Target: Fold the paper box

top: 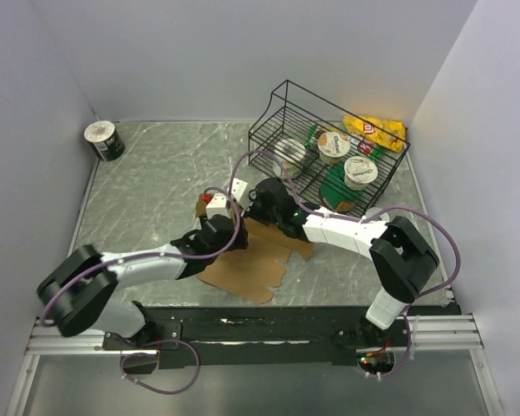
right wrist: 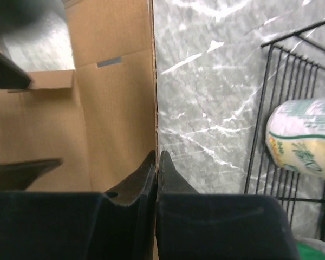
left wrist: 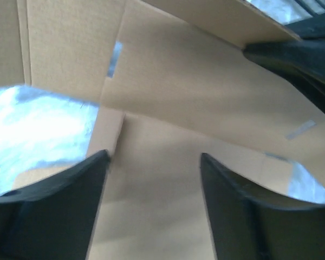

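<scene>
The paper box is a brown die-cut cardboard sheet, partly flat on the table, with its far part raised between the two arms. My right gripper is shut on a standing cardboard panel, pinching its thin edge between both fingers; in the top view the right gripper sits at the sheet's far edge. My left gripper is open, its fingers spread just over a creased cardboard panel with nothing between them. In the top view the left gripper is at the sheet's left side.
A black wire basket with cups and snack packets stands at the back right, close to the right arm; its wires show in the right wrist view. A black tub with a white lid sits at the back left corner. Grey walls enclose the table.
</scene>
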Controlling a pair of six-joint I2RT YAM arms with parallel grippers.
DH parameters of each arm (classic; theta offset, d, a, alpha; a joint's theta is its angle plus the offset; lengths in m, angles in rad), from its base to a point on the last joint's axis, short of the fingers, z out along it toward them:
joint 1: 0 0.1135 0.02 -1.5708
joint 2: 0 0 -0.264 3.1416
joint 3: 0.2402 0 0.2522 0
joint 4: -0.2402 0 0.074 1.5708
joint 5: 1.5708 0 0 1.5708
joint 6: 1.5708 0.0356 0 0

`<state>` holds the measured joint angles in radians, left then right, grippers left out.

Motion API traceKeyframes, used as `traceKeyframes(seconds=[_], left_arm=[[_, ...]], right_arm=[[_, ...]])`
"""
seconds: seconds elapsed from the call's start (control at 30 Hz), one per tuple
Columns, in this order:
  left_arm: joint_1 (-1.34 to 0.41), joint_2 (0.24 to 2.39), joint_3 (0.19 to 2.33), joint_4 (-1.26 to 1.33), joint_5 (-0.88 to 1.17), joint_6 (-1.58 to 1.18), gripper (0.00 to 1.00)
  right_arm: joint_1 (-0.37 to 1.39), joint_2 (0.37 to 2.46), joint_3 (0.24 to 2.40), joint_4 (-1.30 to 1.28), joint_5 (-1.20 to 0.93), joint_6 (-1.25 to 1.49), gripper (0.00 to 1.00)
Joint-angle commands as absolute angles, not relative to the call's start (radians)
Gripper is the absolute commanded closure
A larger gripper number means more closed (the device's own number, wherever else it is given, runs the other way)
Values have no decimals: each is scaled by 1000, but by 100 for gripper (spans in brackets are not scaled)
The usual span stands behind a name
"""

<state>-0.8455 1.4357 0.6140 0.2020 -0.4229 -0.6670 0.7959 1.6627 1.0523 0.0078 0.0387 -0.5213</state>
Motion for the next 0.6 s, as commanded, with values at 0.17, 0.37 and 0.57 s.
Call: traceKeyframes(seconds=[0.17, 0.37, 0.57], left_arm=[[-798, 1154, 459, 92, -305, -736, 21], [-769, 1019, 355, 123, -287, -781, 24], [-759, 1109, 240, 413, -124, -859, 37]], right_arm=[[831, 1597, 1032, 97, 130, -537, 100], [856, 1618, 1060, 86, 201, -594, 100], [910, 1655, 1078, 103, 301, -595, 100]])
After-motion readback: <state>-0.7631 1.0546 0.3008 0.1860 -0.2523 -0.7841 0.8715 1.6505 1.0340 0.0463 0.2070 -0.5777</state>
